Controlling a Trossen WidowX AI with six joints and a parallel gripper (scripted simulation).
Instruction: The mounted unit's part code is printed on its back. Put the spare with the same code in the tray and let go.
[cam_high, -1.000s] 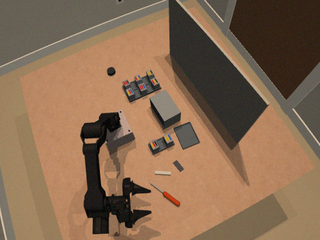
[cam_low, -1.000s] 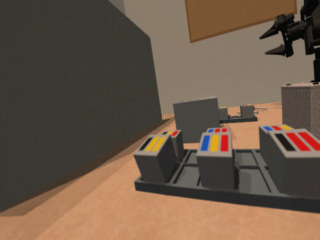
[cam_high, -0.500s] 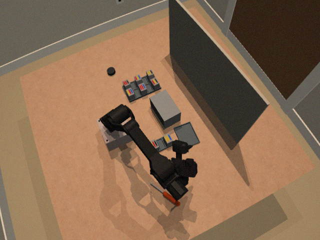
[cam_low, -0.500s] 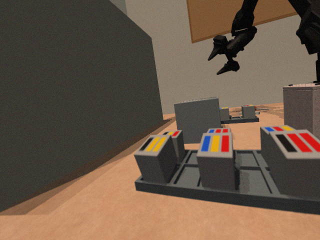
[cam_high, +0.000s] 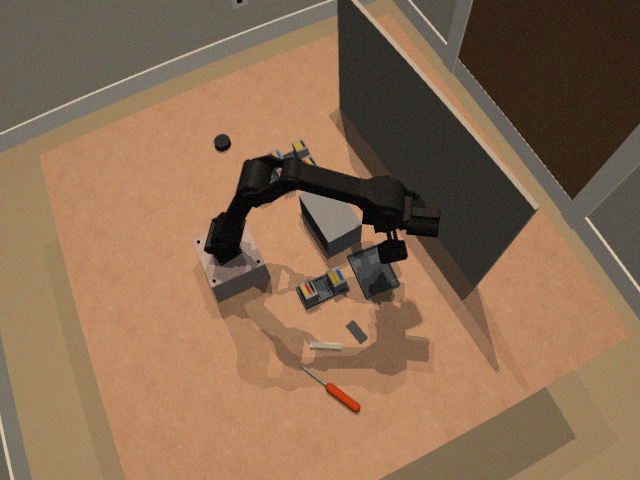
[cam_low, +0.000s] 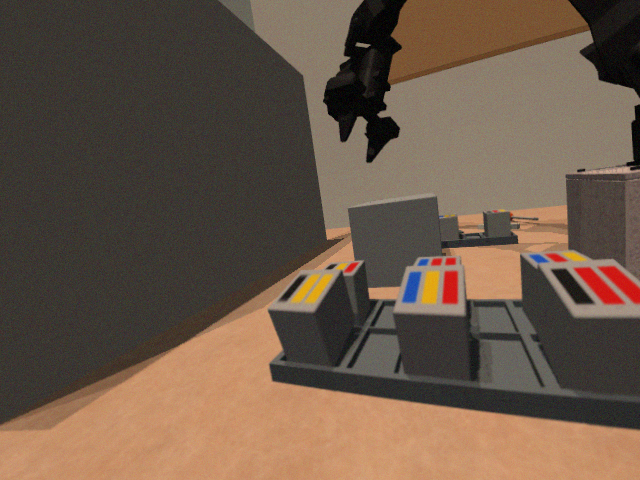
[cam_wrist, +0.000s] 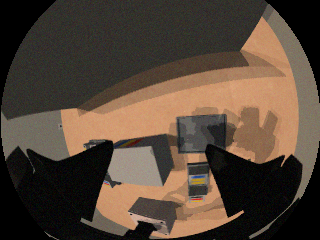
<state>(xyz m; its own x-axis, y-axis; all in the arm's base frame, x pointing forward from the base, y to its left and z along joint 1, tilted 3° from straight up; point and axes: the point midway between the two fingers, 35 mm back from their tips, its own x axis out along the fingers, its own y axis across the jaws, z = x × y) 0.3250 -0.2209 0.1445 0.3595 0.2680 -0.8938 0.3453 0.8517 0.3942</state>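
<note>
The black gripper (cam_high: 393, 252) (cam_low: 356, 149) (cam_wrist: 162, 148) is high up, its fingers wide apart with nothing between them. Below it is the flat, dark grey tray (cam_high: 372, 280) (cam_wrist: 196, 134). Near the tray is the big grey box (cam_high: 330, 219) (cam_low: 395, 242) (cam_wrist: 132, 165).
</note>
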